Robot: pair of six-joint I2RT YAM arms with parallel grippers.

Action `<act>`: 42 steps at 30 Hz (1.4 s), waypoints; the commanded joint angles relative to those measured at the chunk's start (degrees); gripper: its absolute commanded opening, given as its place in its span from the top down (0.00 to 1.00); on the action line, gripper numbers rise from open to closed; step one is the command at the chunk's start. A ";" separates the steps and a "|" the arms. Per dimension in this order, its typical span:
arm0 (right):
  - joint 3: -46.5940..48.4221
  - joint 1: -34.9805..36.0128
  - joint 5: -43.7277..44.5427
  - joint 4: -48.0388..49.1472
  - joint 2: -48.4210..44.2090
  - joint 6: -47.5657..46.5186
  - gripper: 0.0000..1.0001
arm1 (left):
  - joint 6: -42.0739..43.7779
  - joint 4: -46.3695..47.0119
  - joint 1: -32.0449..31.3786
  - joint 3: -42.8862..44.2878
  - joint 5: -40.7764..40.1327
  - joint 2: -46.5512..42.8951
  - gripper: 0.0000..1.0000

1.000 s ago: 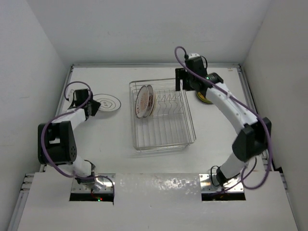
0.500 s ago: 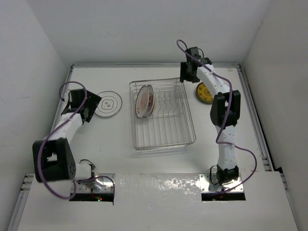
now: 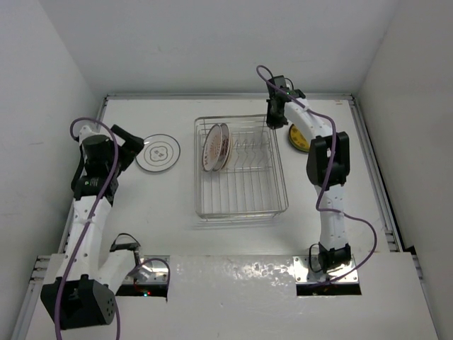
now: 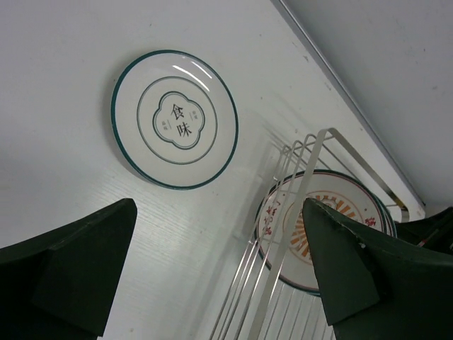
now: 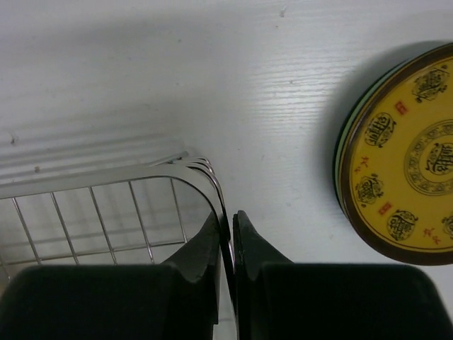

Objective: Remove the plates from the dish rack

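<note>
The dish rack [image 3: 248,190] stands mid-table, and three plates [image 3: 214,147] lean upright at its left end; the front one is a white plate with an orange sunburst [image 4: 340,191]. A white plate with teal rings [image 3: 158,152] [image 4: 175,118] lies flat on the table left of the rack. My left gripper [image 3: 133,144] [image 4: 218,212] hovers open and empty beside that plate. My right gripper [image 3: 274,117] [image 5: 233,216] is shut on the rim wire at the far right corner of the dish rack [image 5: 106,177].
A yellow plate [image 3: 297,138] [image 5: 403,163] tops a small stack on the table right of the rack's far corner. White walls enclose the table at the left, back and right. Both arm bases sit at the near edge.
My left gripper opened and drew back from the ringed plate, which now lies on the table. My right gripper left the yellow stack, reached the rack's corner and closed on its rim.
</note>
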 commanded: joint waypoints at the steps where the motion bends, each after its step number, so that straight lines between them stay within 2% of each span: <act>1: 5.29 -1.07 6.62 -0.47 0.00 2.99 0.94 | 6.22 -2.48 0.49 3.11 0.95 -2.15 0.00; 3: 7.06 -1.25 7.06 -1.35 0.80 2.81 0.95 | 7.72 -2.66 0.58 3.03 0.95 -2.15 0.00; 4: 8.72 -1.60 8.89 -2.93 1.76 3.42 0.98 | 7.99 -2.83 0.49 2.85 1.12 -1.89 0.00; 6: 7.78 -2.21 7.17 -1.46 1.85 3.60 1.00 | 8.78 -2.66 0.49 1.98 1.21 -1.63 0.00; 10: 8.99 -3.36 5.39 -1.35 3.17 4.30 0.97 | 10.01 -0.99 0.58 0.48 3.23 -0.92 0.00; 12: 8.92 -3.80 4.69 -1.27 3.79 5.01 0.91 | 10.72 -0.73 0.49 0.39 3.50 -0.39 0.00; 14: 7.69 -4.06 3.64 0.65 3.35 4.75 0.80 | 11.07 -0.38 0.58 0.21 3.50 -0.31 0.00; 15: 7.86 -4.06 2.33 1.01 3.44 4.31 0.70 | 11.25 -0.29 0.58 0.13 3.58 -0.22 0.00; 17: 9.69 -4.06 1.70 0.58 3.61 3.08 0.55 | 11.51 -0.11 0.58 0.30 4.29 -0.31 0.00; 18: 10.31 -4.06 1.79 0.31 3.52 2.56 0.36 | 11.77 -0.28 0.58 0.39 4.46 -0.31 0.00; 19: 11.62 -4.06 1.88 -0.65 3.26 1.33 0.26 | 12.12 -0.29 0.58 0.39 4.72 -0.57 0.00; 21: 12.08 -3.98 4.67 -1.88 0.81 0.88 0.13 | 13.09 -0.98 0.49 0.92 4.20 -0.83 0.00; 22: 10.16 -3.98 5.47 -1.71 -0.94 0.62 0.10 | 13.70 -1.25 0.58 1.18 3.42 -1.09 0.00; 23: 8.58 -3.80 6.18 -1.45 -5.31 0.70 0.03 | 14.75 -2.21 0.49 1.88 2.89 -1.27 0.00; 24: 5.26 -3.10 7.40 -0.40 -7.79 0.79 0.01 | 15.46 -2.65 0.58 2.32 2.01 -1.62 0.00; 26: 1.72 -1.79 7.59 0.92 -12.97 0.97 0.01 | 18.26 -3.79 0.58 3.20 1.74 -2.24 0.00; 28: -3.20 1.64 6.80 2.77 -19.92 0.62 0.01 | 19.42 -4.59 0.40 3.03 -2.64 -3.29 0.00; 32: -12.07 11.19 2.32 6.81 -27.49 1.67 0.03 | 19.25 -4.06 0.32 0.92 -3.71 -5.49 0.00; 33: -13.75 12.97 2.75 8.90 -29.24 2.80 0.06 | 19.33 -4.07 0.40 0.74 -4.06 -6.27 0.00; 34: -16.46 14.55 3.63 10.05 -29.87 3.60 0.17 | 19.33 -4.07 0.40 0.39 -4.58 -6.63 0.00; 36: -18.85 18.51 4.68 12.78 -30.49 5.61 0.32 | 19.25 -4.50 0.23 -0.05 -5.20 -7.94 0.00; 37: -19.12 19.39 6.86 13.31 -30.40 6.32 0.45 | 19.16 -4.42 0.05 -0.31 -5.12 -8.30 0.00; 38: -19.12 20.97 7.67 13.84 -29.97 7.29 0.51 | 19.16 -4.16 -0.30 -0.49 -5.12 -9.00 0.00; 39: -18.25 21.59 8.20 14.02 -28.57 7.90 0.56 | 19.16 -4.15 -0.56 -0.49 -5.12 -9.27 0.00; 42: -13.70 23.27 10.39 11.76 -25.40 8.62 0.57 | 19.25 -4.15 -0.56 -0.40 -4.77 -9.45 0.00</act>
